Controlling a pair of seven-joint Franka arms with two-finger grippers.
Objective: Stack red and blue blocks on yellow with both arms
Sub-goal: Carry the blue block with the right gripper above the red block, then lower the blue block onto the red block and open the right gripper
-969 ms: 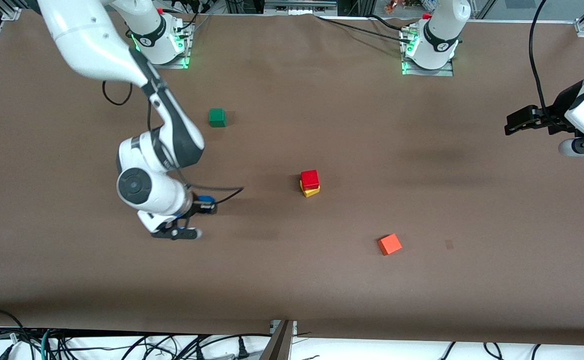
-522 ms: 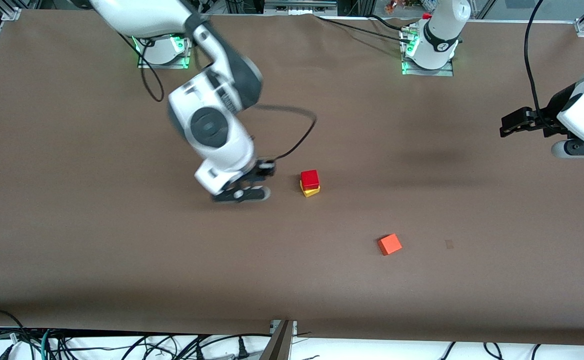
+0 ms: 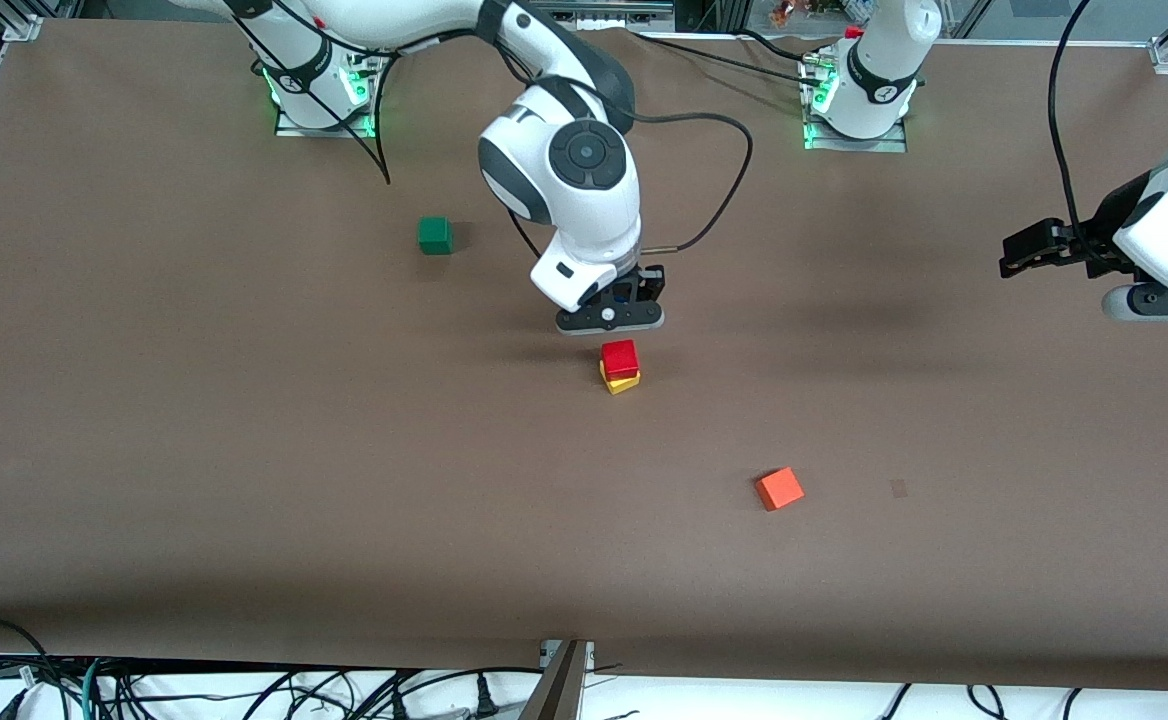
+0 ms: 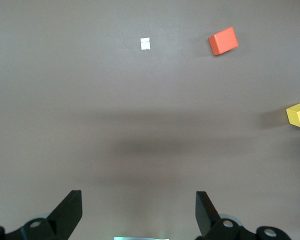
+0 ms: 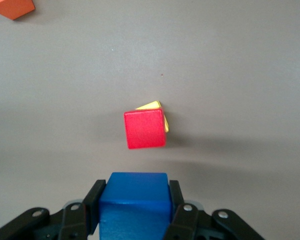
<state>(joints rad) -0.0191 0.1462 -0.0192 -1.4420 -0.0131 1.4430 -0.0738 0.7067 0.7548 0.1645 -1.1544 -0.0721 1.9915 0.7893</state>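
Royal-blue matte cube (image 5: 134, 200) clamped between fingers (image 5: 94, 200) of right gripper (image 3: 616, 312), up in the air over bare brown table (image 3: 244, 450) just beside the stack, toward the robots' bases from it. Deep-red matte cube (image 3: 620, 358) sitting on bright-yellow matte cube (image 3: 623, 382) near table centre; red one rotated slightly off yellow, yellow corners poking out underneath. Cubes, so no long axis; blue cube's faces roughly square to the gripper fingers, red cube turned a little against it.

Front view: blue cube mostly hidden under the right wrist. Right wrist view: blue cube plain in the grip, red top face (image 5: 145, 129) just ahead, yellow sliver (image 5: 151, 106) at its edge.

Left gripper (image 3: 1029, 248) spread wide, holding nothing, waiting up over the left arm's end of the table. Left wrist view: both fingers (image 4: 70, 212) well apart, yellow-and-red stack at frame edge.

Lighter orange-red cube (image 3: 779, 489) nearer the front camera than the stack. Green cube (image 3: 434, 235) toward the right arm's end, farther from camera.
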